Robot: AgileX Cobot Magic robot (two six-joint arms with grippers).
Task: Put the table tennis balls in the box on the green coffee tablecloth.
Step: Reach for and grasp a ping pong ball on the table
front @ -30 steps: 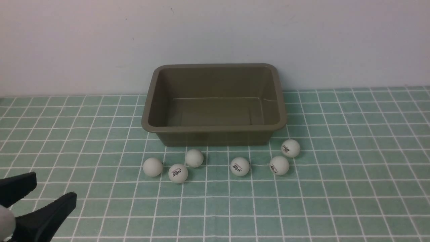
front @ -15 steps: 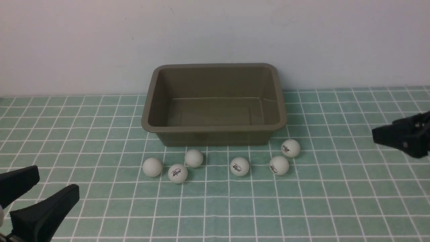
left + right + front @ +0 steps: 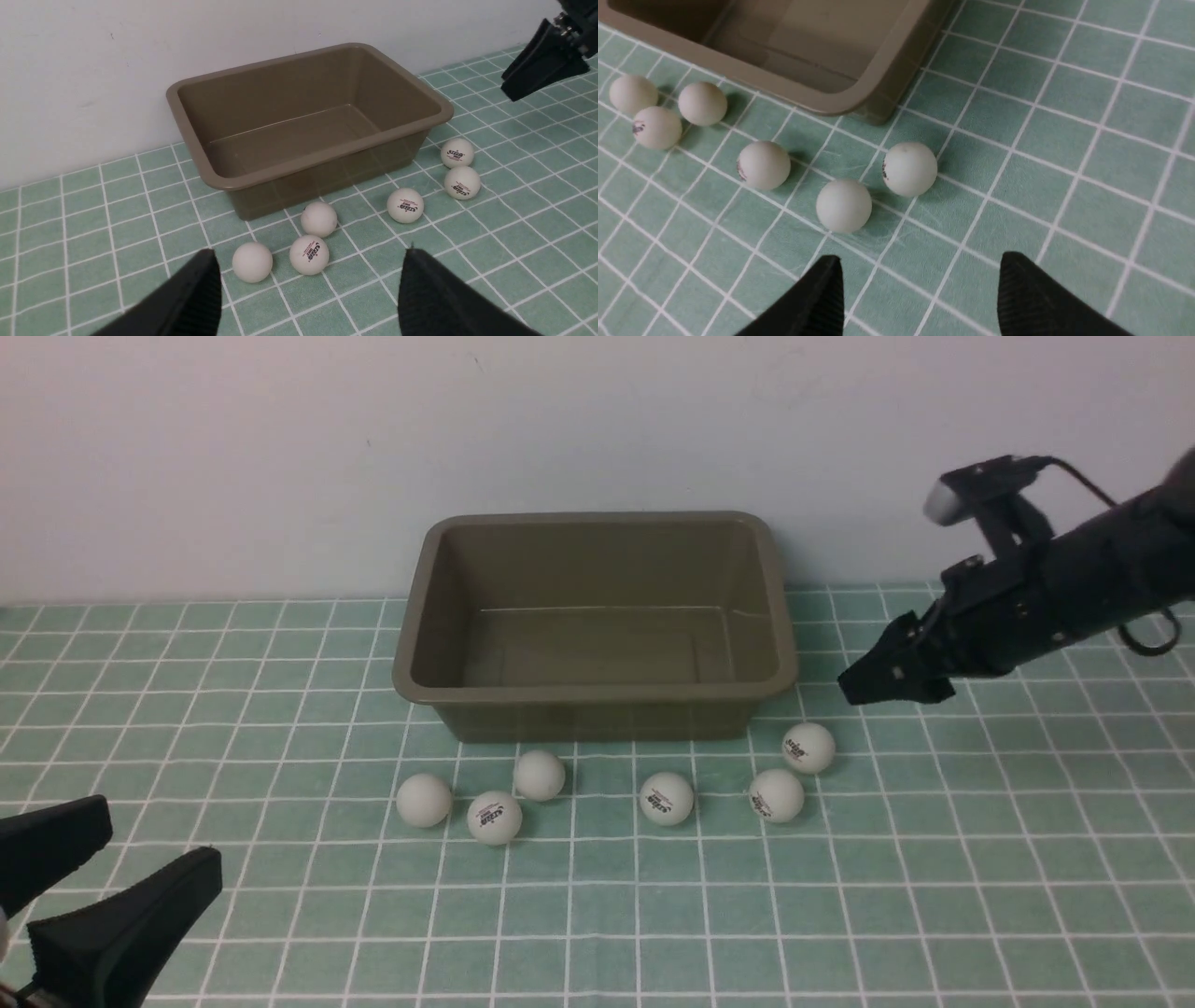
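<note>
Now right gripper (image 3: 853, 688) advanced beside box (image 3: 597, 694), jaws parted, 6 balls (image 3: 667, 798) unmoved.

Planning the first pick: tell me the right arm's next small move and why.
Probably lower the right hand onto the nearest table tennis ball, the one by the front right corner of the box. The hand is open and empty and hangs close to that ball's right side without touching it. The box holds none yet.

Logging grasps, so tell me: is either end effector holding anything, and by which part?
Nothing is held: left end effector and right end effector are both open, empty.
</note>
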